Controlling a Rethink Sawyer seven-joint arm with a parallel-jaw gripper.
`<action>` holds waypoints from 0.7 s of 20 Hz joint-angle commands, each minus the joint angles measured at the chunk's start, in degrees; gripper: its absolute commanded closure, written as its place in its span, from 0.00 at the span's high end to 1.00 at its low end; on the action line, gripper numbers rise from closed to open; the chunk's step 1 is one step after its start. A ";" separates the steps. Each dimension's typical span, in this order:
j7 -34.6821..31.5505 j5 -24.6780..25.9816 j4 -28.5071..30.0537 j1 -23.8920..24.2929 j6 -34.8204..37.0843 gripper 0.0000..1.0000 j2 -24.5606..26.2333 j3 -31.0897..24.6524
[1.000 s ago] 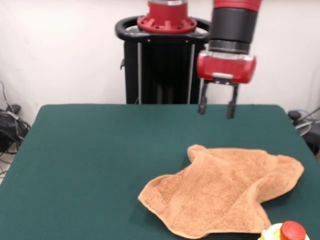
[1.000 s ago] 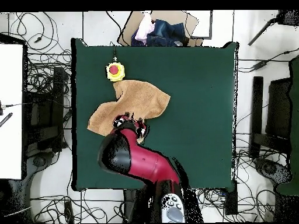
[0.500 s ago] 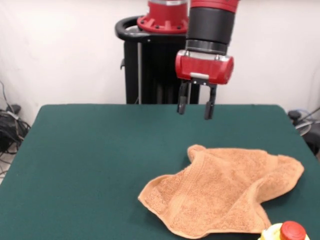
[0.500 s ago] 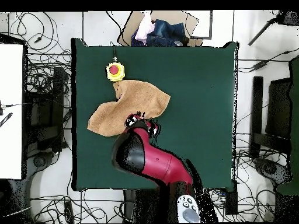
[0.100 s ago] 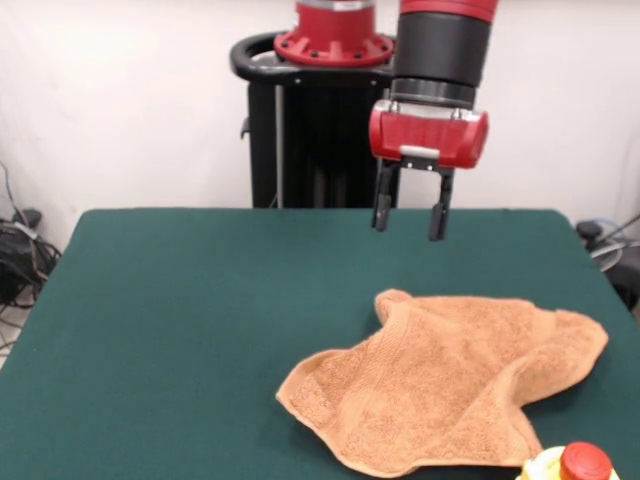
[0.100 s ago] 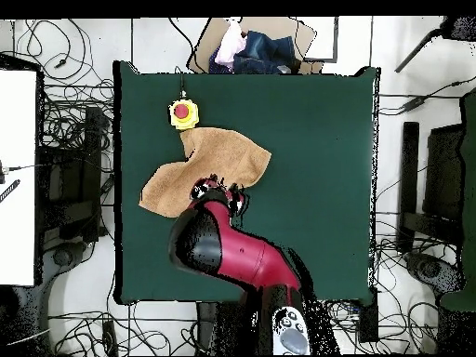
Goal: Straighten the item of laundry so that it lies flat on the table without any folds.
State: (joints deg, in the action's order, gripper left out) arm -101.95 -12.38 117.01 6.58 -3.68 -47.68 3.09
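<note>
Towel (image 5: 450, 385) lies rumpled on the green table (image 5: 180, 330), at about 4 o'clock from the table's middle in the front view; edges wavy, one corner bunched up at its 11 o'clock. Gripper (image 5: 409, 212) hangs in the air above the table, at 12 o'clock from that bunched corner, fingers (image 5: 381, 211) parted wide, nothing between them, clear of the cloth. Yellow object with red cap (image 5: 575, 465) touches the towel's edge at 5 o'clock.
</note>
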 commanded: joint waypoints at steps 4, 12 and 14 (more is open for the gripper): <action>-4.79 5.73 -3.16 4.84 2.71 1.00 5.22 -6.33; -5.88 7.77 -3.70 6.63 3.03 1.00 4.78 -7.27; -6.29 8.19 -3.22 7.65 3.23 1.00 4.21 -8.26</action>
State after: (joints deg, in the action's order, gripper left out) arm -101.95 -6.57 115.18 12.40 -3.68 -44.30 2.30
